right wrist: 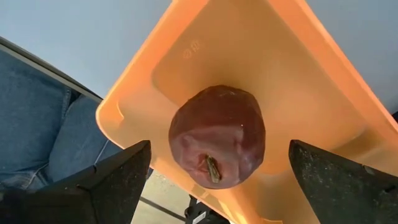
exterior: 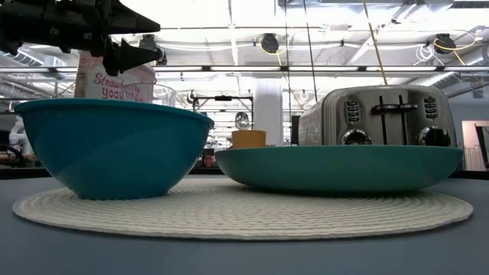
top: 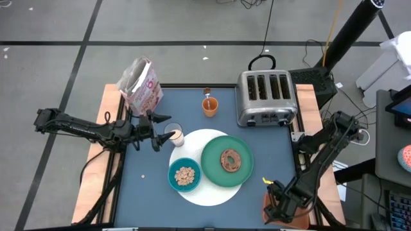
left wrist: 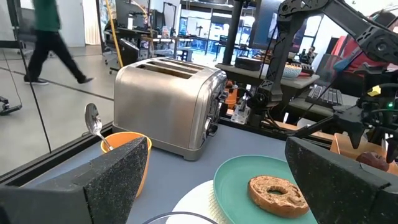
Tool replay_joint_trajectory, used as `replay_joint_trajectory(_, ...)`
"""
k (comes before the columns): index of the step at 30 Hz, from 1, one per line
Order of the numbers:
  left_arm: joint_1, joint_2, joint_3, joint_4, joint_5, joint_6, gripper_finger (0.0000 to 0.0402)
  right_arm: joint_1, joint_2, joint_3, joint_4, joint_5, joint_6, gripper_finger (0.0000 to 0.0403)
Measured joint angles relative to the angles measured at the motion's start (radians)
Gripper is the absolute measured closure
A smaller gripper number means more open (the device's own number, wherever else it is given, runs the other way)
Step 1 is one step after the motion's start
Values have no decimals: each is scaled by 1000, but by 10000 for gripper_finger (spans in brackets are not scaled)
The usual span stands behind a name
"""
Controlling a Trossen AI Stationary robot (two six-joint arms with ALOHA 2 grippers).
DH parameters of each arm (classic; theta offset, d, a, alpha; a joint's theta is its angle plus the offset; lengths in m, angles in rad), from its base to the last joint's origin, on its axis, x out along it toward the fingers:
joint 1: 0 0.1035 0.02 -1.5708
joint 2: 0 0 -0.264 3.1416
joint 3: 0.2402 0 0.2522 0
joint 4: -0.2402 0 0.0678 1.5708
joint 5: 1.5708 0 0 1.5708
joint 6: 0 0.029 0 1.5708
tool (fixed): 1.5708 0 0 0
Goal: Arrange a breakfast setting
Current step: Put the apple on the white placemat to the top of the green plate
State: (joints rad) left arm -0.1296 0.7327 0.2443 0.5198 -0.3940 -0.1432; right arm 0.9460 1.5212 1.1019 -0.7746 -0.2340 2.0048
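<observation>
Right tool (right wrist: 217, 180): I am hovering it, fingers spread, over the dark-red fruit (right wrist: 216, 137) lying in the orange tray (right wrist: 298, 56) at the worktop's near right corner. Left tool (top: 156, 131): spread, hanging beside the milk glass (top: 174, 136) on the white mat (top: 212, 192).

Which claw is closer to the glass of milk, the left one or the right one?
The left. The left claw hangs open right beside the glass of milk. The right claw is far off at the table's corner, open over the apple.
</observation>
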Motion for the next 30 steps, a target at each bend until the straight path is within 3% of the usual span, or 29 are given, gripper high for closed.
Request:
replay_joint_trajectory(22, 0, 0, 0, 0, 0, 0, 16, 31, 106, -1, 62, 2, -8, 30)
replay_joint_trajectory(30, 0, 0, 0, 0, 0, 0, 16, 32, 118, -1, 94, 2, -103, 30)
